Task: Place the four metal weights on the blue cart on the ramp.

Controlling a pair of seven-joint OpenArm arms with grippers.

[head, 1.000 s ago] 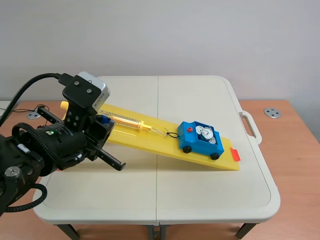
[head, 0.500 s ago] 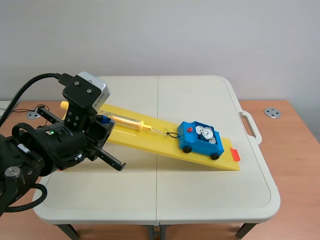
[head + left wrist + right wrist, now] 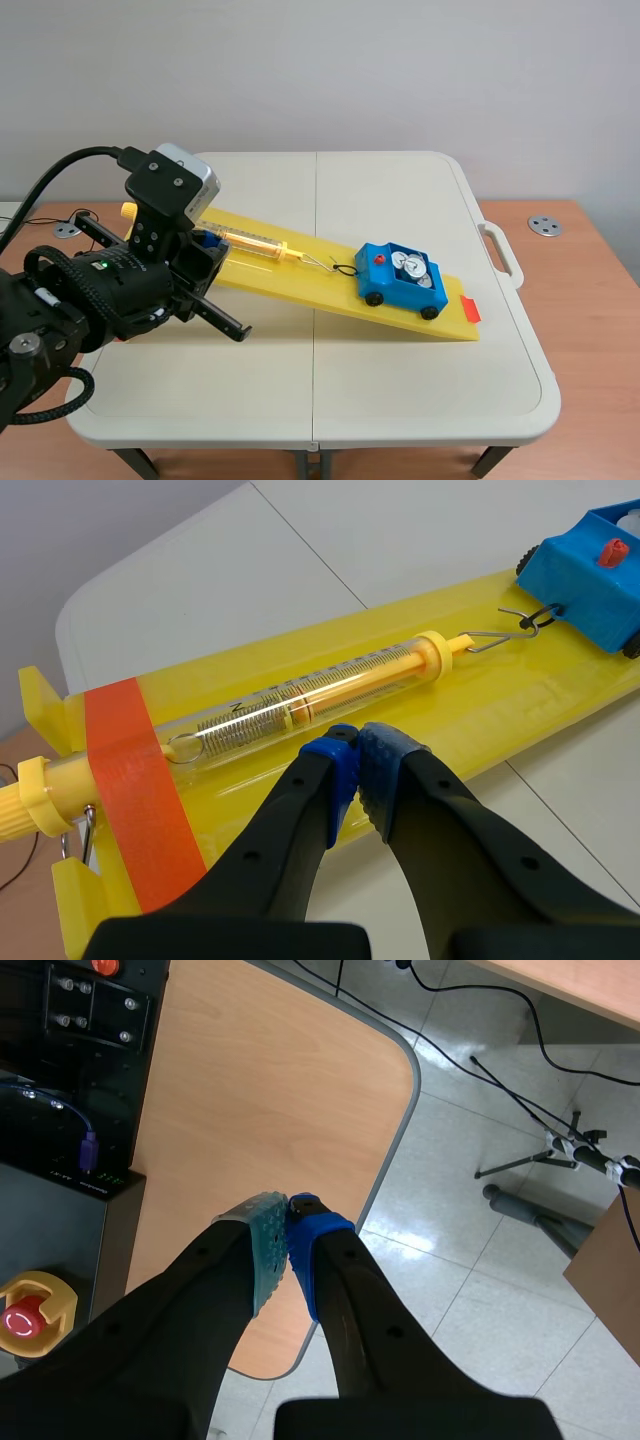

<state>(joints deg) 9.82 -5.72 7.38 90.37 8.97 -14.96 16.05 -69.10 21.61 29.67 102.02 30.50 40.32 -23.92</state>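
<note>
Sitting low on the yellow ramp (image 3: 290, 280), right of centre, the blue cart (image 3: 385, 285) is loaded w/ metal weights (image 3: 408, 266). Left gripper (image 3: 355, 760), jaws closed & empty, hangs over the spring scale (image 3: 320, 692); right gripper (image 3: 287, 1232) likewise, off-table. Withdrawal is best made upward, scale left untouched.

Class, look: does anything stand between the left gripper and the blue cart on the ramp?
Only the spring scale, lying along the ramp beside the shut left gripper, its hook reaching the blue cart.

A white folding table (image 3: 400, 380) stands against a wooden desktop (image 3: 590, 275). A round metal disc (image 3: 545, 226) lies on the desktop, near the table's handle (image 3: 503, 252).
</note>
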